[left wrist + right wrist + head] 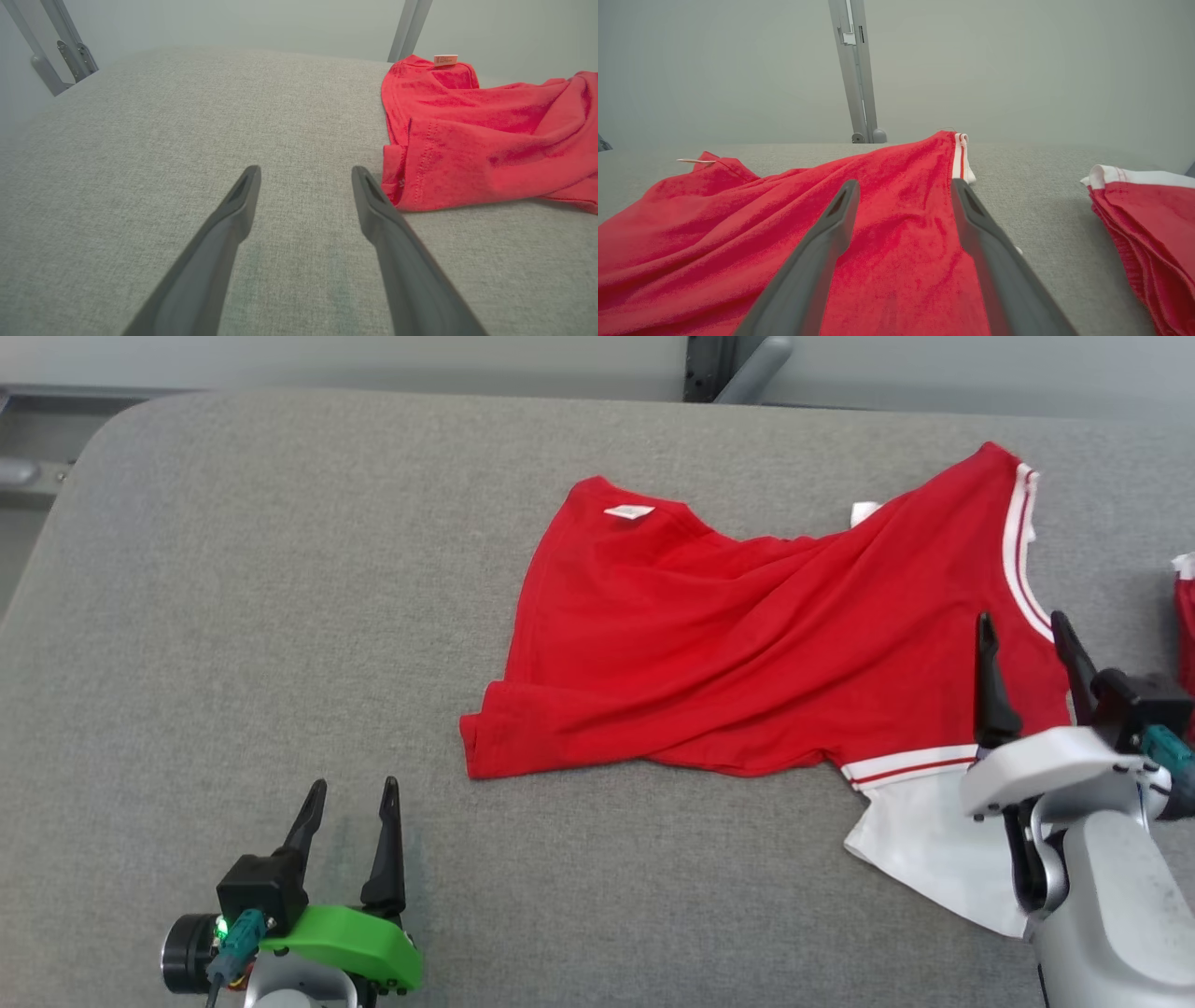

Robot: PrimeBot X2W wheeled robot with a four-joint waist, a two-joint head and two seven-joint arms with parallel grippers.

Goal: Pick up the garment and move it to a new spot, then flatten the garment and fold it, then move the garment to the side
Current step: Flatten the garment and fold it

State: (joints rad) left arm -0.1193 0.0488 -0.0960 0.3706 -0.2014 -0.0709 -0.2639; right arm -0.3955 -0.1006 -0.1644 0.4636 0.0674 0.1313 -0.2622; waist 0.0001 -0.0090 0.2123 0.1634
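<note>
The garment (747, 644), a red shirt with white, red-striped trim, lies crumpled on the right half of the grey cloth-covered table (280, 569). It is spread out but not flat. Diagonal folds run across it, and a white panel (924, 840) sticks out from under its near right part, toward the near edge. A small white label (628, 511) sits at the far left corner of the garment, and a striped hem (1020, 551) runs down its right side.

The right gripper (1020, 618) is over the right end of the garment, near the table's right edge. Its fingers (990, 681) stand wide apart with nothing between them. In the right wrist view the right gripper (903, 184) points along the red cloth (738, 242) toward the striped hem. It looks to be just above the fabric, though whether the tips touch it is hard to judge.

The left gripper (355, 784) is by the near edge, left of the middle, over bare table and apart from the garment. Its fingers are also wide and empty. In the left wrist view the left gripper (306, 170) shows the garment's folded near left corner (467, 140) just beside the right-hand finger (373, 205), with the label (445, 59) beyond it.

A second red and white garment (1148, 214), folded, sits at the table's right edge (1186, 625). A grey metal post (857, 70) rises behind the far edge.
</note>
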